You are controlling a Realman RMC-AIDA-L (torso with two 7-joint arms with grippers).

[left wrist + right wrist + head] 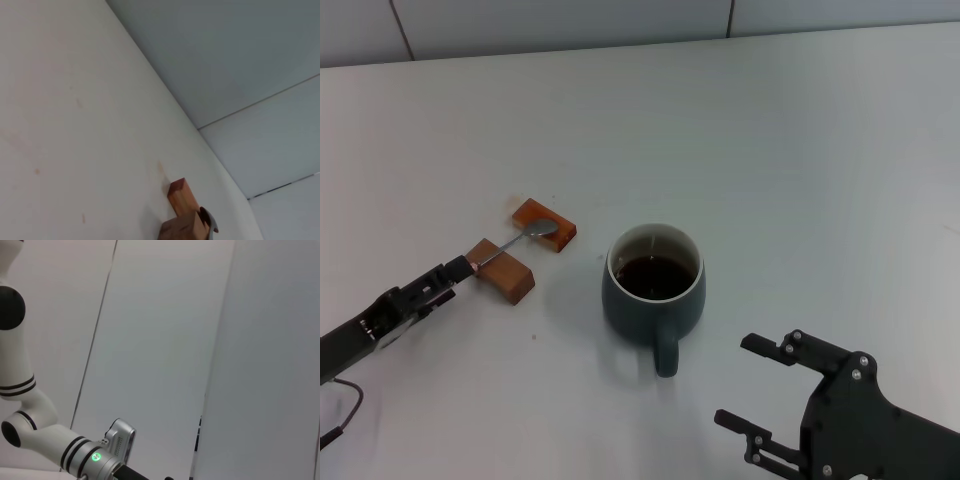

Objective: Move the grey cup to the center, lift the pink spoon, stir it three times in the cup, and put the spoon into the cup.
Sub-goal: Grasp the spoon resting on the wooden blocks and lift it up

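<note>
1. Grey cup (pixel 654 287) sits near the middle of the head view, just below centre, upright, handle toward the lower edge, dark liquid inside. By my reading the cup is already placed and lifting the spoon is the step in hand.
2. Pink spoon (pixel 516 241) lies left of the cup, bridging two wooden blocks (pixel 523 252): its metal bowl rests on the upper block, its handle end on the lower one.
3. Left gripper (pixel 458 268) reaches in from the lower left, its tips at the spoon's handle end on the lower block. They look pinched together on the handle, though the contact is small and I judge it rather than see it plainly.
4. To do this well, lift straight up so the bowl clears the upper block without dragging it, keep the spoon near level, then carry it right over the cup's rim before tilting it down.
5. Right gripper (pixel 760 395) is parked at the lower right, near the cup's handle but apart from it, fingers spread wide with nothing between them.
6. Only the head view shows cup, spoon and both grippers together.
7. The left wrist view shows the blocks (pixel 183 216) and a sliver of the spoon's bowl (pixel 209 223) at its bottom edge, but no cup.
8. The right wrist view shows only wall and the robot's arm (pixel 45 440), none of the task's things.
</note>
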